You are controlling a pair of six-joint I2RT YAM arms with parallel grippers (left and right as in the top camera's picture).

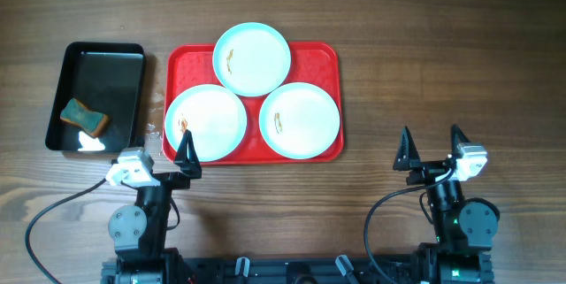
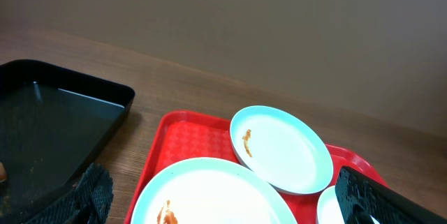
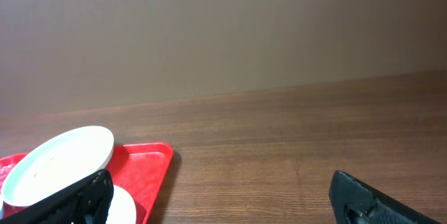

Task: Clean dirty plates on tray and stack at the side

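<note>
Left pincer (image 1: pixel 166 149) hangs open and empty. One dirty plate (image 1: pixel 205 123) lies just ahead of it; right pincer (image 1: pixel 431 142) is farther, open too.

Three plates (image 1: pixel 252 58) on tray (image 1: pixel 332 58) — triangle

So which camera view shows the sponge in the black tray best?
The overhead view: the sponge lies whole and unblocked in the black tray. The left wrist view shows the tray but at most a sliver of the sponge at the picture's left edge. The right wrist view shows neither.
</note>
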